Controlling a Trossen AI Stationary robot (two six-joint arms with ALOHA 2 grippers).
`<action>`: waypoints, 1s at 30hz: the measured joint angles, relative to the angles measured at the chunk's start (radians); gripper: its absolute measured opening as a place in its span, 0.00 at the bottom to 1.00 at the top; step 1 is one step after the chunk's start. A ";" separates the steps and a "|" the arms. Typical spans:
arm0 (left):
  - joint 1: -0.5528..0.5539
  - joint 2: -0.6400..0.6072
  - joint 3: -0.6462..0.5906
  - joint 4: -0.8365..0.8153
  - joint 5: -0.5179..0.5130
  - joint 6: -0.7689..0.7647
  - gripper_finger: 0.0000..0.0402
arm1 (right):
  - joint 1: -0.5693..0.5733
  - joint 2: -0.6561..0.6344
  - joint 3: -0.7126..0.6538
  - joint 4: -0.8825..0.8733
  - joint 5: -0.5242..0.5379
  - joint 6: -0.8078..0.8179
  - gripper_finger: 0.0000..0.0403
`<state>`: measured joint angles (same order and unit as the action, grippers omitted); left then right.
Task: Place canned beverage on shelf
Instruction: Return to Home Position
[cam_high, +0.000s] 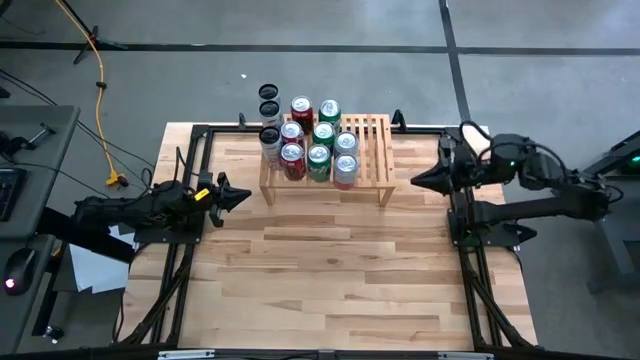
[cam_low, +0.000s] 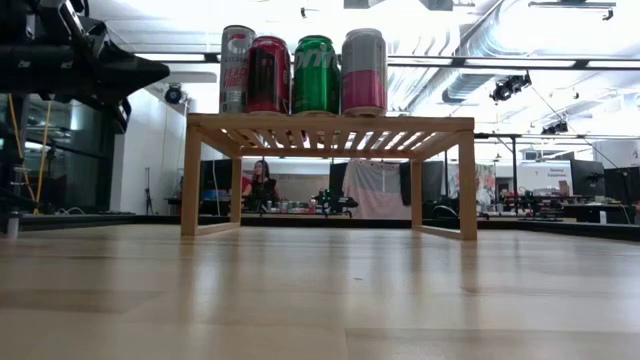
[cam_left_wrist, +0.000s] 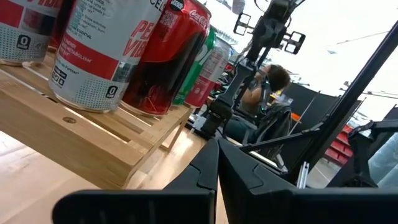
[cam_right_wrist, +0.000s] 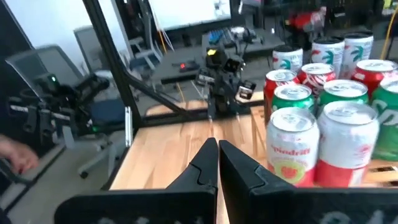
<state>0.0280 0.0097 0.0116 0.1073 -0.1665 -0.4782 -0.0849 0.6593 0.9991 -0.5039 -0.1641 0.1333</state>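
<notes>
The left gripper sits over the left edge of the surface, in front and to the left of the shelf and close to it. Its fingers are pressed together at the tips and have hold of nothing. The right gripper sits over the right edge, just beyond the shelf's right end without touching it. Its fingers are likewise closed tip to tip and empty. Both grippers point inward toward the shelf. The shelf stands at the far middle of the surface, its long side running left to right. Eleven cans stand upright on its slatted top, packed close in four rows that run front to back. Counting from the left end, there are three white cans, three red cans, three green cans and two pink-white cans. The pink-white pair fills the front and middle places of its row. The right part of the slatted top, beside the pink-white cans, is bare. In the low view one can of each kind lines the shelf's front edge, white, red, green and pink-white from left to right.
</notes>
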 joint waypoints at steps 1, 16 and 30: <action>0.000 0.000 0.000 -0.001 0.000 0.000 0.00 | 0.000 -0.026 -0.051 0.047 -0.002 0.007 0.00; 0.000 0.000 0.000 -0.005 0.000 0.000 0.00 | 0.000 -0.421 -0.673 0.492 -0.011 0.138 0.00; 0.000 0.000 0.000 -0.007 0.000 0.002 0.00 | 0.001 -0.631 -0.987 0.745 -0.012 0.269 0.00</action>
<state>0.0279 0.0101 0.0120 0.1006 -0.1669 -0.4764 -0.0837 0.0287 0.0118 0.2411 -0.1764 0.4019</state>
